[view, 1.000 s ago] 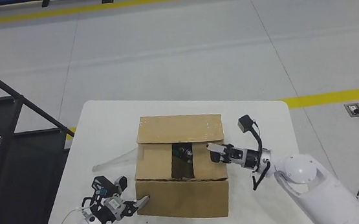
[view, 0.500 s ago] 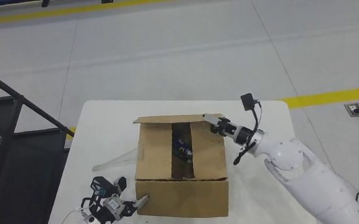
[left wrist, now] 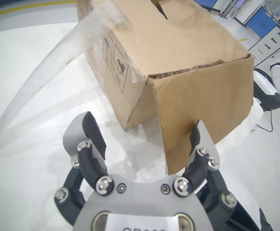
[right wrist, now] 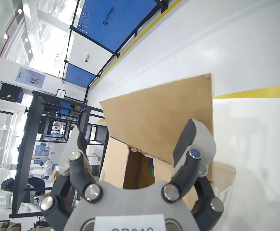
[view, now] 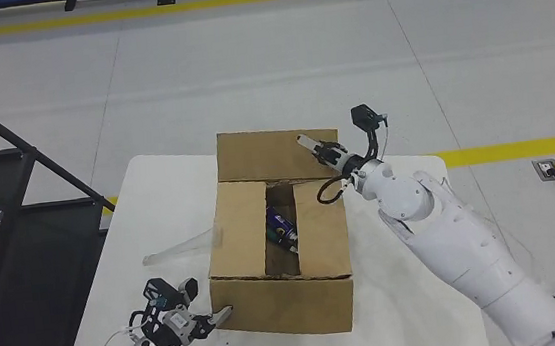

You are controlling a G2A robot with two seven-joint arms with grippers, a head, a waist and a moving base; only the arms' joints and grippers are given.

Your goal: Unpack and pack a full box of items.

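The cardboard box (view: 282,273) stands mid-table with its two side flaps lying almost flat and a gap between them. Dark packaged items (view: 283,231) show through that gap. The far flap (view: 268,155) is folded open outward. My right gripper (view: 313,147) is open at that flap's right end; in the right wrist view the gripper (right wrist: 134,133) has the flap (right wrist: 157,113) just beyond its fingers. My left gripper (view: 211,318) is open at the box's near-left corner. In its own view the left gripper (left wrist: 144,129) straddles the edge of the hanging near flap (left wrist: 203,96).
A loose strip of clear tape (view: 176,248) trails from the box's left side across the white table (view: 158,184); it also shows in the left wrist view (left wrist: 54,65). A black metal rack (view: 24,248) stands left of the table.
My right gripper has swung from over the box's top to the far side, and the far flap has gone from lying over the top to being folded open outward. The left gripper has barely shifted.
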